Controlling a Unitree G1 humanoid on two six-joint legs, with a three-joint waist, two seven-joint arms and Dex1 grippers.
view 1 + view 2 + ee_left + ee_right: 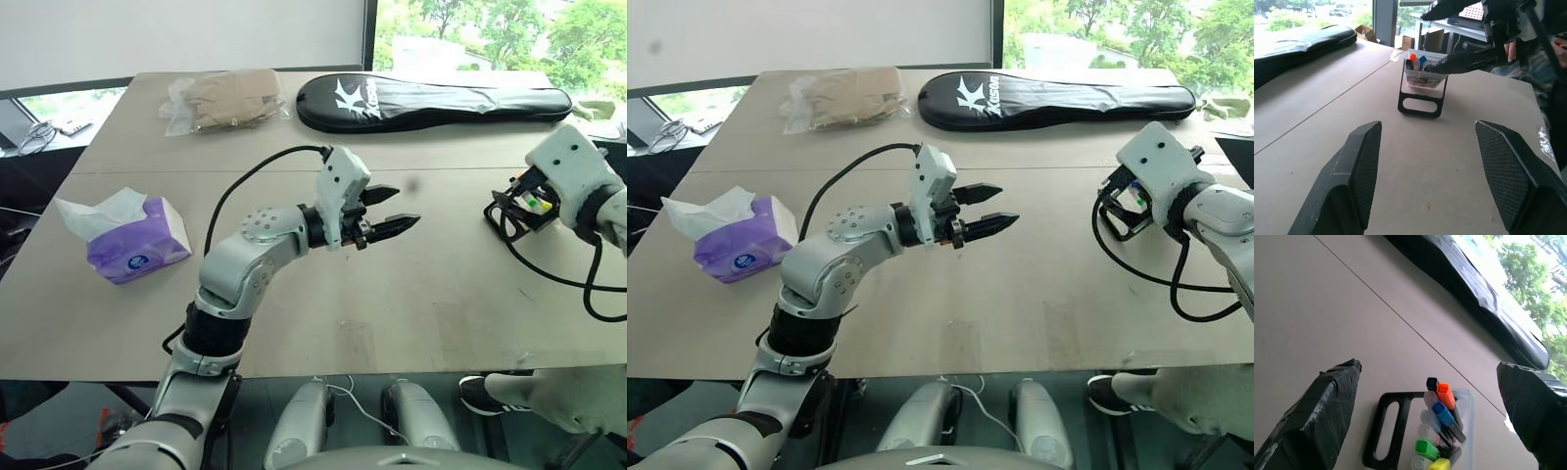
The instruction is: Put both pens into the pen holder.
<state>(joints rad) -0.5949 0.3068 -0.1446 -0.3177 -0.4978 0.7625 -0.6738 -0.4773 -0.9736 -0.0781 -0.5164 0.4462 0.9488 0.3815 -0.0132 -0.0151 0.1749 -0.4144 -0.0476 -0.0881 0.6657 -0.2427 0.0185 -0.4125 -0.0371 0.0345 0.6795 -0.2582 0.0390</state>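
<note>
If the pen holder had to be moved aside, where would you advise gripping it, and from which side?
I would grip the pen holder by its black frame, the looped foot with a slot. Come from the left gripper's side: the loop points that way and nothing stands between. From above, the upright pens crowd the clear box. The right gripper is open above it.

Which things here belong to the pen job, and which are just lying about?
Job:
- pen holder, on the table
- orange pen and blue-ended pen, both standing in it
- right gripper, open above the holder
- left gripper, open, empty

Lying about:
- tissue box
- black racket bag
- plastic bag
</note>
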